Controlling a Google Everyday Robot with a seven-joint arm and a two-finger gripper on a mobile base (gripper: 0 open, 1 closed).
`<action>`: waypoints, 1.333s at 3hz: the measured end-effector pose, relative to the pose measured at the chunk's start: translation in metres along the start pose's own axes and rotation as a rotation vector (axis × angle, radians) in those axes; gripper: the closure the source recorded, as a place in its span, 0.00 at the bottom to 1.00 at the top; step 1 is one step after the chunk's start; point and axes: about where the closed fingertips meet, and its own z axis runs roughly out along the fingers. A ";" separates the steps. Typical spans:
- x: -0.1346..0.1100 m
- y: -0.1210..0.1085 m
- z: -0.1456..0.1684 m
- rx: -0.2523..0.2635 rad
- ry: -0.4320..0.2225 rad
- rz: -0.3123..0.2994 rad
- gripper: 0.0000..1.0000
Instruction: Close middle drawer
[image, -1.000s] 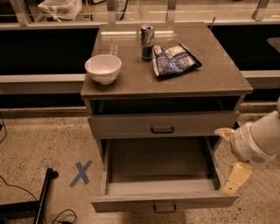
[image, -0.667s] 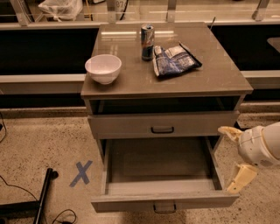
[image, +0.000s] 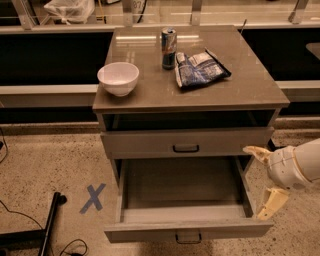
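Closing progress: the middle drawer (image: 185, 200) stands pulled far out beneath the table (image: 240, 87); no part of the closing is done.
Gripper: the gripper (image: 260, 181) sits just beside the drawer's right front corner, jaws spread apart and holding nothing.
Left to do: meet the front and push it flush.
Writing: the print on the can (image: 168, 48) and the blue bag (image: 200, 69) is unreadable; a blue X (image: 93, 198) is taped on the floor.

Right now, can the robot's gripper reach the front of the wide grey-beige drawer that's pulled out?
Probably yes. The open gripper hangs right of the pulled-out grey-beige middle drawer, near its front corner. Nothing stands between them, so it could likely swing round to the flat front.
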 end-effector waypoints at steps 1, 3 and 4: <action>0.032 0.025 0.057 -0.038 -0.015 -0.082 0.00; 0.065 0.034 0.137 -0.027 -0.013 -0.330 0.00; 0.065 0.034 0.137 -0.027 -0.013 -0.330 0.00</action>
